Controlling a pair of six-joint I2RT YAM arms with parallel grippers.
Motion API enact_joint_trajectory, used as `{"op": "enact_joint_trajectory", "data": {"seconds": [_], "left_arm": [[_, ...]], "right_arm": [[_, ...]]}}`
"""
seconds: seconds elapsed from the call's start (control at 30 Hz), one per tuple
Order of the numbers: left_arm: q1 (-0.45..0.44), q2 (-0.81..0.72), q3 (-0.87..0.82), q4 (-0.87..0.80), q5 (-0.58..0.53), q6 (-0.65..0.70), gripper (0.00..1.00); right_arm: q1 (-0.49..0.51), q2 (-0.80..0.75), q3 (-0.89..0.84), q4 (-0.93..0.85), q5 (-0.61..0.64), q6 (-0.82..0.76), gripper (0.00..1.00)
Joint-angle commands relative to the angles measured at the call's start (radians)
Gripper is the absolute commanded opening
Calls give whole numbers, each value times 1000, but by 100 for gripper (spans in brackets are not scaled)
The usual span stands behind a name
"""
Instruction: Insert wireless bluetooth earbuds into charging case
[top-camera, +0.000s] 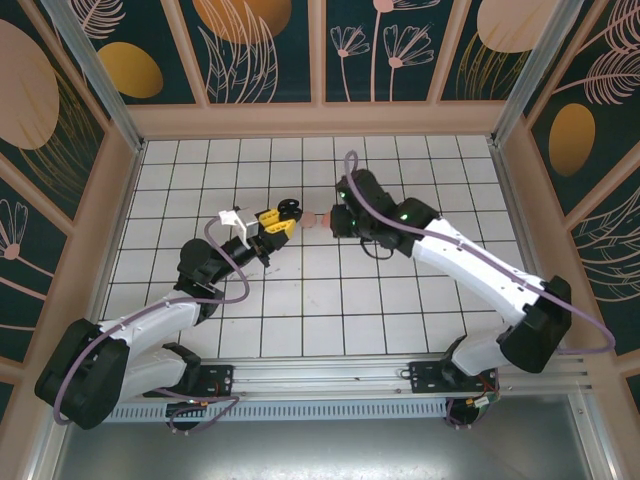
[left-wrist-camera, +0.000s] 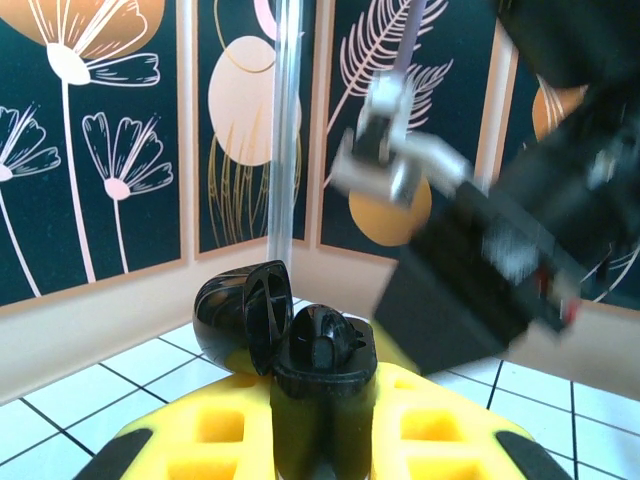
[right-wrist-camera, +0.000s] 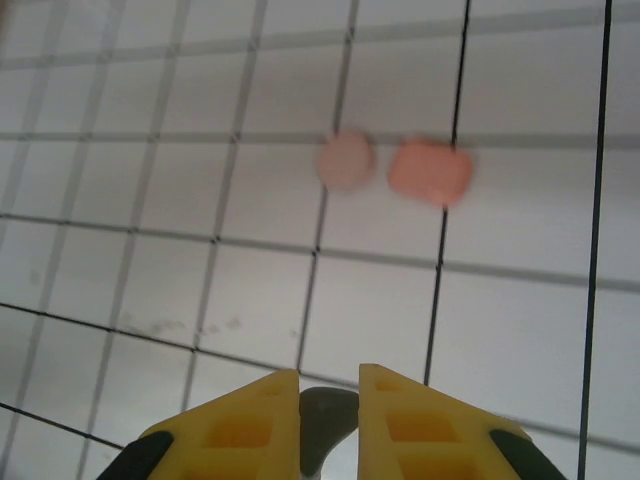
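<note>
In the left wrist view my left gripper (left-wrist-camera: 325, 445) is shut on a black charging case (left-wrist-camera: 322, 400), held upright between the yellow fingers (left-wrist-camera: 215, 430). Its lid (left-wrist-camera: 238, 318) is swung open to the left, and one black earbud (left-wrist-camera: 327, 340) sits in the top. From above, the left gripper (top-camera: 272, 226) holds the case (top-camera: 290, 209) near mid-table, facing my right gripper (top-camera: 337, 219). In the right wrist view the right gripper (right-wrist-camera: 327, 378) is shut on a small dark earbud (right-wrist-camera: 330, 408). Two blurred pink pieces, one pale (right-wrist-camera: 346, 160) and one salmon (right-wrist-camera: 430, 172), lie on the tiles.
The white gridded table (top-camera: 300, 310) is walled by patterned panels with a metal post (left-wrist-camera: 285, 130) at the corner. The right arm's black wrist (left-wrist-camera: 500, 260) hangs close beside the case. The pink pieces (top-camera: 320, 218) lie between the two grippers.
</note>
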Motion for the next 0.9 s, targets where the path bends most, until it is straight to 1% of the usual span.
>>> {"op": "enact_joint_trajectory", "data": {"seconds": [0.0,0.17,0.27,0.47,0.63,0.73,0.87], "left_arm": [[-6,-6,-4,53,30,65,0],[-6,17,15,70,53,71,0],[-8,41,36,86,61,68,0],[-14,101,96,122,75,40,0],[-16,149,135,163,85,4,0],[-19,170,152,184,89,-12,0],[-24,186,163,188,95,-13,0]], "right_arm": [[-4,-41,87,14,52,-94,17],[-2,-90,120,135,29,-153,16],[6,-122,93,224,9,-176,16],[53,-186,-1,386,3,-211,17],[83,-197,-52,449,-3,-207,17],[111,-196,-79,478,17,-213,17],[123,-182,-86,483,39,-215,17]]}}
